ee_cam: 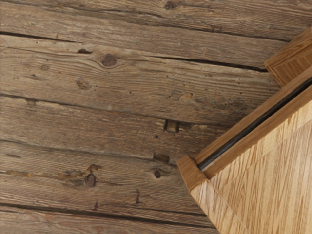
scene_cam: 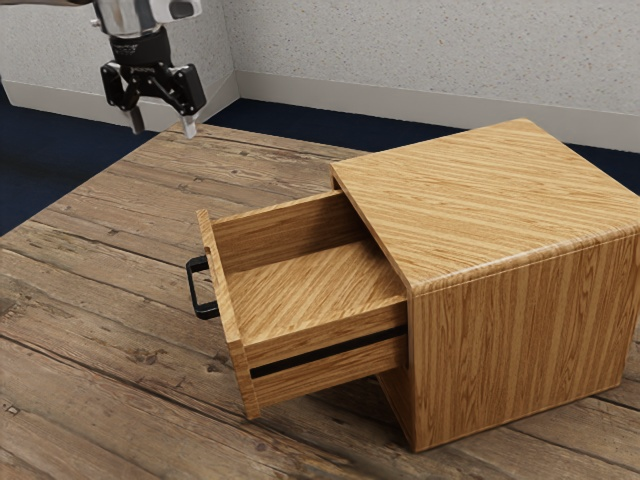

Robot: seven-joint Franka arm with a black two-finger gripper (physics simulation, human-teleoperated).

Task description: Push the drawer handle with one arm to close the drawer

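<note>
A: Where is the drawer [scene_cam: 310, 285] we want to shut?

B: It sticks out of the wood cabinet [scene_cam: 480, 190], far enough for us to see its bottom and walls. The cabinet stands on the wood counter [scene_cam: 90, 350].

A: Why is the black handle [scene_cam: 193, 287] out there?

B: It sits on the outside of the drawer front [scene_cam: 225, 300], facing the exterior view's left. We think it is put there so we can pull the drawer out or push it in.

A: And our gripper [scene_cam: 164, 129]?

B: It is open, with its two fingers apart and nothing between them. It hangs up high, well apart from the handle. In the wrist view we look down on a front corner of the drawer [ee_cam: 191, 178].

A: Why hold it up there?

B: Maybe so we can come down in front of the handle and not bump the drawer. We guess the job is just at its start.

A: What do we do next?

B: We should go low, on the outer side of the handle, then push straight toward the cabinet. If we push crooked, we might slip off, or the drawer might get stuck.
</note>
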